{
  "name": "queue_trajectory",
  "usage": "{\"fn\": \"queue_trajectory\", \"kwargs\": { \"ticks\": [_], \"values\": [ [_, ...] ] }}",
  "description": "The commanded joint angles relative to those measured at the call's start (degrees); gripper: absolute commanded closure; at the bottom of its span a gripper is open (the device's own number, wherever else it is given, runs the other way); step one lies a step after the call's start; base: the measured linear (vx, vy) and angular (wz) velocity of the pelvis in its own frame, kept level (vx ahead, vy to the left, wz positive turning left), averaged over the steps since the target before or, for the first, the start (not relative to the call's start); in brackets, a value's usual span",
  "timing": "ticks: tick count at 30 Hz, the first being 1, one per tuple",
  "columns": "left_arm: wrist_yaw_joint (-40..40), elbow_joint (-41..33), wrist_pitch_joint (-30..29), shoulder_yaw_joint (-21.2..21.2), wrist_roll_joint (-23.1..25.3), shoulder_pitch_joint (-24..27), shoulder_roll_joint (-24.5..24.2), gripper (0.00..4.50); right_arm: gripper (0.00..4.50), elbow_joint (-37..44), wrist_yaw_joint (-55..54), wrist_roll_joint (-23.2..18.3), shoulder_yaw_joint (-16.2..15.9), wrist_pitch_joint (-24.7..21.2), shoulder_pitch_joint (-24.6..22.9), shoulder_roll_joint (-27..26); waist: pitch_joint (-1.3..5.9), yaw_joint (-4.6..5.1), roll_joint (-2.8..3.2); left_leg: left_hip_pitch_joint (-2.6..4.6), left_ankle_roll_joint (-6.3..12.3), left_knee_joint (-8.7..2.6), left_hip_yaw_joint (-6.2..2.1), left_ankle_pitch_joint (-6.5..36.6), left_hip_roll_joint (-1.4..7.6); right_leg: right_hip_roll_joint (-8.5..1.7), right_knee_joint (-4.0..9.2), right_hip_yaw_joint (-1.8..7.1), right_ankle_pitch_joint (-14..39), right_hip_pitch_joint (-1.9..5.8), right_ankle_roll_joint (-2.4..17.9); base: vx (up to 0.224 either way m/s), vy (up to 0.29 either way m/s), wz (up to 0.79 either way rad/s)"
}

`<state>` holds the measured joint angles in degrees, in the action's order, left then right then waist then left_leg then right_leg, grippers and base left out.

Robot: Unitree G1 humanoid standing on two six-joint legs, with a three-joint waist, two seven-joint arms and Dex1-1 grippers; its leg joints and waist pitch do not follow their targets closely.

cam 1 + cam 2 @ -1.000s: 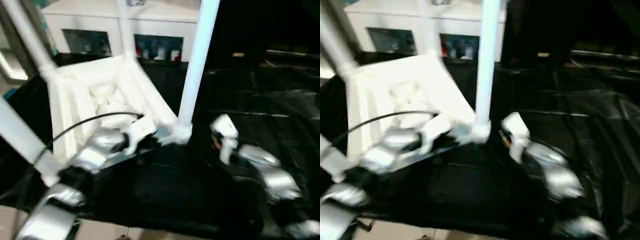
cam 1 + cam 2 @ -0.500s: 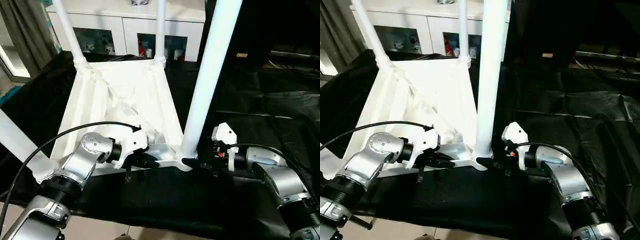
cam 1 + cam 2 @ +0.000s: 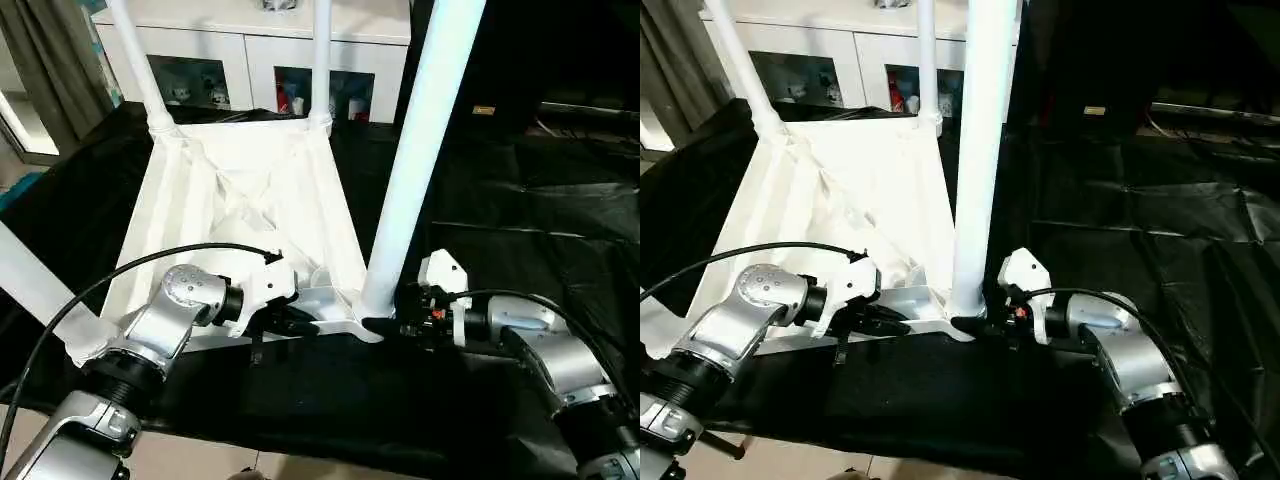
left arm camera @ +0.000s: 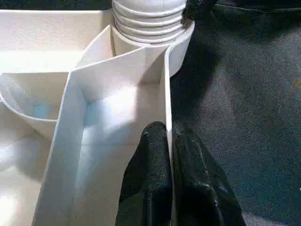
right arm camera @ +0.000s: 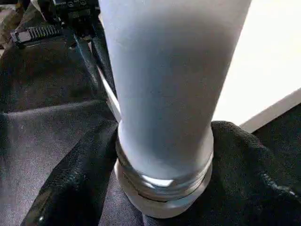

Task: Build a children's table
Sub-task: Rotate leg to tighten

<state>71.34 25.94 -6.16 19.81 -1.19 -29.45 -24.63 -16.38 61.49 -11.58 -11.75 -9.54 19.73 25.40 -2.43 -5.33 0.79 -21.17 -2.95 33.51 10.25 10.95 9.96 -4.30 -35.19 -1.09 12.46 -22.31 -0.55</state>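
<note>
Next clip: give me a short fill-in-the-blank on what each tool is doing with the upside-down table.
1. The left tool is pinched shut on the tabletop's thin ____.
2. The right tool's black fingers sit on either side of the nearest ____, at its threaded base.
3. The tabletop lies on a ____ cloth.

Missing words: rim; leg; black

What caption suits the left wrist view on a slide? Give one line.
Left gripper pinches the thin side wall of the upturned white tabletop, beside the corner socket holding a leg's ribbed base.
</note>
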Motion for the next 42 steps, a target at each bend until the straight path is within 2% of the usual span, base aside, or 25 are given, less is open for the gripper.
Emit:
{"fn": "queue_trajectory", "kwargs": {
  "ticks": [1, 12, 13, 15, 16, 17, 18, 19, 21, 22, 24, 27, 29, 30, 32, 33, 36, 39, 42],
  "values": [
    [1.31, -1.04, -0.22, 0.84, -0.54, -0.07, 0.66, 4.5, 1.67, 0.22, 0.77, -0.04, -0.75, -0.06, 0.73, -0.36, 3.13, 0.0, -0.9, 0.56, 4.51, -3.59, -0.64, 6.98, 2.96, -3.57, 3.34, 1.68, 0.8, 2.42, 15.31, 0.0, 0.0, 0.0],
    [1.25, -1.5, -0.78, 1.0, -0.36, 0.57, 0.3, 4.5, 1.78, -1.01, 0.25, 0.08, -0.49, 0.56, 0.07, -1.27, 3.22, 0.02, -0.87, 0.59, 4.66, -3.48, -0.63, 6.64, 2.91, -3.52, 3.19, 1.64, -0.07, 2.44, 15.58, 0.0, 0.0, 0.0],
    [0.1, -0.91, -0.81, 0.84, 0.05, 0.38, 0.65, 4.5, 1.78, -1.84, -1.49, 0.12, 0.14, 0.6, -0.02, -2.15, 3.2, 0.03, -0.67, 0.58, 4.55, -3.5, -0.65, 6.78, 2.91, -3.55, 3.21, 1.65, 0.07, 2.4, 15.64, 0.0, 0.0, 0.0],
    [-3.19, 0.98, -0.95, 0.46, 1.23, -0.53, 1.77, 4.5, 1.78, -4.42, -6.56, 0.96, 1.54, 0.61, 0.52, -4.08, 3.12, 0.19, -0.81, 0.61, 4.08, -3.6, -0.65, 7.78, 2.91, -3.54, 3.4, 1.64, 1.19, 2.34, 15.66, 0.0, 0.0, 0.0],
    [-4.96, 2.1, -1.06, 0.23, 1.84, -1.13, 2.4, 4.5, 1.78, -5.95, -9.45, 1.54, 2.28, 0.62, 0.97, -5.11, 2.93, 0.4, -0.59, 0.67, 3.28, -3.76, -0.68, 9.19, 2.88, -3.61, 3.68, 1.67, 3.5, 2.11, 15.48, 0.0, 0.0, 0.0],
    [-9.64, 4.91, -1.94, -0.89, 2.38, -2.9, 4.74, 4.5, 1.8, -9.29, -16.71, 2.52, 4.13, 0.77, 1.97, -7.93, 2.85, 0.68, -0.78, 0.67, 2.1, -3.92, -0.75, 10.47, 2.73, -3.57, 3.89, 1.66, 6.48, 2.22, 14.87, 0.0, 0.0, 0.0],
    [-10.57, 5.46, -2.23, -1.14, 2.42, -3.27, 5.26, 4.5, 1.8, -9.97, -18.28, 2.72, 4.52, 0.83, 2.18, -8.54, 2.8, 0.78, -0.74, 0.73, 1.44, -4.13, -0.82, 11.06, 2.73, -3.62, 4.09, 1.66, 8.09, 2.21, 14.49, 0.0, 0.0, 0.0],
    [-16.07, 8.26, -3.39, -2.43, 2.68, -5.41, 8.31, 4.5, 1.8, -13.62, -28.79, 3.82, 7.14, 0.83, 3.66, -12.18, 2.76, 1.31, -0.68, 0.86, -0.13, -4.33, -0.93, 13.23, 2.64, -3.61, 4.35, 1.67, 11.62, 2.06, 13.64, 0.0, 0.0, 0.0],
    [-17.63, 9.01, -4.0, -2.75, 2.76, -6.05, 9.21, 4.5, 1.8, -14.8, -32.63, 4.19, 8.12, 0.76, 4.23, -13.38, 2.63, 1.63, -0.54, 1.07, -1.31, -4.5, -0.98, 14.8, 2.67, -3.68, 4.61, 1.76, 13.92, 1.63, 13.18, 0.0, 0.0, 0.0],
    [-22.43, 11.05, -4.2, -3.19, 3.77, -7.49, 11.1, 4.5, 1.8, -16.78, -39.44, 4.38, 9.96, -0.17, 5.34, -15.67, 2.81, 1.85, -0.69, 0.86, -1.56, -4.52, -1.18, 15.0, 2.49, -3.71, 4.65, 1.69, 14.71, 2.06, 12.39, 0.0, 0.0, 0.0],
    [-28.67, 13.71, -5.63, -3.99, 4.56, -9.34, 13.91, 4.5, 1.8, -18.95, -46.57, 5.75, 10.67, -0.85, 6.54, -18.18, 2.81, 2.03, -0.67, 0.99, -1.3, -4.36, -0.92, 14.05, 2.45, -3.49, 4.77, 1.91, 12.88, 1.61, 12.1, 0.0, 0.0, 0.0],
    [-31.62, 15.37, -5.67, -4.36, 5.28, -10.29, 15.59, 4.5, 1.8, -20.44, -49.66, 8.08, 9.58, -0.41, 7.34, -19.29, 3.06, 1.7, -0.67, 0.59, -0.25, -4.15, -0.91, 10.75, 2.35, -3.45, 4.41, 1.82, 7.69, 2.17, 12.17, 0.0, 0.0, 0.0],
    [-31.98, 16.04, -5.16, -3.68, 6.15, -10.53, 16.41, 4.5, 1.8, -20.93, -49.69, 8.39, 9.14, 0.51, 7.74, -20.4, 3.39, 1.54, -0.61, 0.49, 1.42, -3.81, -0.76, 7.72, 2.21, -3.4, 4.02, 1.75, 1.78, 2.41, 12.98, 0.0, 0.0, 0.0],
    [-31.95, 16.51, -4.89, -3.23, 6.68, -10.67, 16.77, 4.5, 1.8, -21.15, -49.13, 8.24, 9.08, 1.66, 7.91, -21.07, 3.41, 1.43, -0.59, 0.47, 2.13, -3.74, -0.75, 7.34, 2.24, -3.49, 3.93, 1.71, 0.61, 2.5, 13.38, 0.0, 0.0, 0.0],
    [-32.08, 17.02, -4.51, -2.94, 7.04, -10.81, 16.97, 4.5, 1.8, -21.05, -48.28, 7.42, 9.3, 3.03, 7.93, -21.66, 3.28, 1.41, -0.63, 0.39, 2.87, -3.8, -0.72, 7.82, 2.28, -3.53, 4.06, 1.67, 1.06, 2.52, 13.64, 0.0, 0.0, 0.0],
    [-32.14, 17.38, -4.26, -2.81, 7.23, -10.87, 16.95, 4.5, 1.24, -20.87, -47.97, 6.95, 9.45, 4.04, 7.94, -21.88, 3.22, 1.41, -0.61, 0.42, 2.85, -3.86, -0.77, 8.23, 2.34, -3.59, 4.14, 1.66, 1.87, 2.53, 13.62, 0.0, 0.0, 0.0],
    [-31.91, 17.89, -3.79, -2.36, 7.55, -10.83, 16.49, 4.5, 1.04, -20.8, -47.88, 6.98, 9.34, 5.94, 8.28, -21.8, 3.03, 1.49, -0.27, 0.67, 1.84, -4.22, -0.9, 11.37, 2.51, -3.54, 4.53, 1.62, 6.5, 2.26, 13.23, 0.0, 0.0, 0.0],
    [-30.41, 17.22, -2.69, -2.0, 7.92, -9.93, 15.0, 4.5, 0.74, -19.29, -44.21, 6.49, 9.39, 8.04, 8.6, -20.12, 3.04, 1.59, -0.39, 0.61, 1.37, -4.33, -0.96, 12.35, 2.55, -3.52, 4.55, 1.67, 7.05, 2.32, 12.88, 0.0, 0.0, 0.0],
    [-26.85, 15.45, -1.26, -1.81, 7.64, -8.54, 13.08, 4.5, 0.59, -14.67, -34.75, 4.02, 8.56, 5.72, 7.31, -17.03, 3.02, 1.53, -0.65, 0.31, 2.47, -4.2, -0.94, 11.54, 2.49, -3.58, 4.46, 1.7, 5.81, 2.62, 12.85, 0.0, 0.0, 0.0]
  ]
}}
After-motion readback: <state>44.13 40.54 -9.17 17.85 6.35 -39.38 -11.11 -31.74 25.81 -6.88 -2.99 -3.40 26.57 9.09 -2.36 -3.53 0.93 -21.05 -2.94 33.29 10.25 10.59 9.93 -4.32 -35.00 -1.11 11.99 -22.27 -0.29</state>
